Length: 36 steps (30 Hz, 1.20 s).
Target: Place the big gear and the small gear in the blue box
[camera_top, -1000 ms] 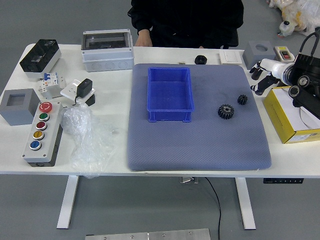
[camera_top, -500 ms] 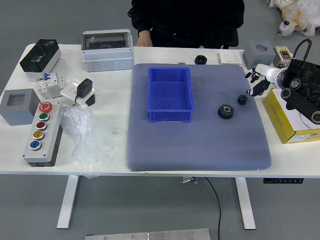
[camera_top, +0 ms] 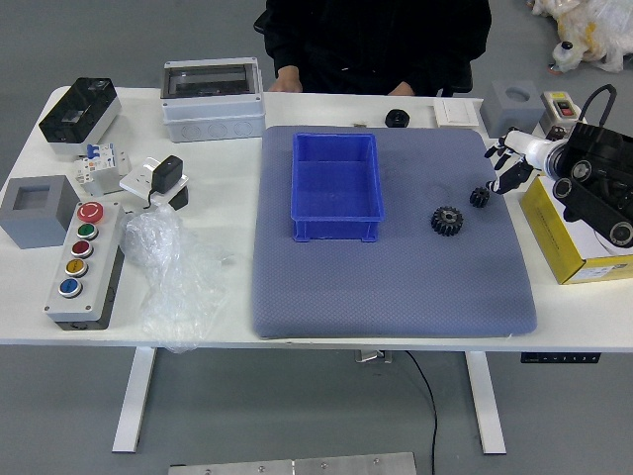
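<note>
My right hand [camera_top: 499,168] reaches in from the right with its fingers spread and nothing held. Its fingertips are just above and beside the small black gear [camera_top: 480,197], at the right part of the grey-blue mat. The big black gear [camera_top: 447,221] lies on the mat to the left of the small one and slightly nearer. The blue box [camera_top: 336,188] stands on the mat's upper left part, with its bare floor visible. The left hand is out of view.
A yellow-edged carton [camera_top: 566,242] stands right of the mat [camera_top: 396,287], under my right forearm. A black round part [camera_top: 397,119] lies at the mat's far edge. Left are a button panel [camera_top: 87,259], plastic wrap [camera_top: 178,277] and a grey enclosure [camera_top: 213,99]. A person's hands rest at the far edge.
Since one second ago my right hand has moved down, closer to the small gear. A second hand of the person has come into view at the far edge. The gears and box are unmoved.
</note>
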Motion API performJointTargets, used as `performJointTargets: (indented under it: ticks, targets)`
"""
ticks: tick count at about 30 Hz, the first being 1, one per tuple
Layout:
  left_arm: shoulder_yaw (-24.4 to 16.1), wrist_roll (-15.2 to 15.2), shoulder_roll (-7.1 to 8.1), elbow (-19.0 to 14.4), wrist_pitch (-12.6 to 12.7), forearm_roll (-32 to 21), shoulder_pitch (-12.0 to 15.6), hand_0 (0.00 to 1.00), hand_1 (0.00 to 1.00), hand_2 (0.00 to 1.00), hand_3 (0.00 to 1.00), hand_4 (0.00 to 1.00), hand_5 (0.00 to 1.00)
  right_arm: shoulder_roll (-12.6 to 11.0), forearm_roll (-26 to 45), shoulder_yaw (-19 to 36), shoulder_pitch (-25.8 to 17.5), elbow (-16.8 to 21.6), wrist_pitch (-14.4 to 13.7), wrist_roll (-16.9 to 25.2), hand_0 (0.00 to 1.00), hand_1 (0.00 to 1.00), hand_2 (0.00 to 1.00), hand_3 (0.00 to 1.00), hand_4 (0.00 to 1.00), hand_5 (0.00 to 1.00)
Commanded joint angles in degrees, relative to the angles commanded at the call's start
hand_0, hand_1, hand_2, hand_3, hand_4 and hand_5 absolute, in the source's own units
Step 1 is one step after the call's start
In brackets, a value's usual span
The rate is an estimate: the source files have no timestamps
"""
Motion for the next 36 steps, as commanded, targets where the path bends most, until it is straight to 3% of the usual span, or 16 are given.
performJointTargets:
  ticks: [19, 36]
  targets:
    - [-0.8, 0.0, -0.4, -0.3, 0.0, 1.4, -0.8, 0.896, 0.885, 0.883, 0.867, 0.666, 0.354, 2.9, 4.7, -3.3, 1.0, -6.5, -1.4, 2.1, 0.533, 0.477, 0.705, 0.788, 0.664, 0.062]
    - [-0.2, 0.0, -0.84, -0.3, 0.0, 1.3, -1.7, 0.896, 0.885, 0.883, 0.867, 0.666, 0.353, 3.6, 6.1, -3.5, 1.8, -9.0, -2.4, 2.9, 0.54, 0.481, 0.702, 0.774, 0.658, 0.056]
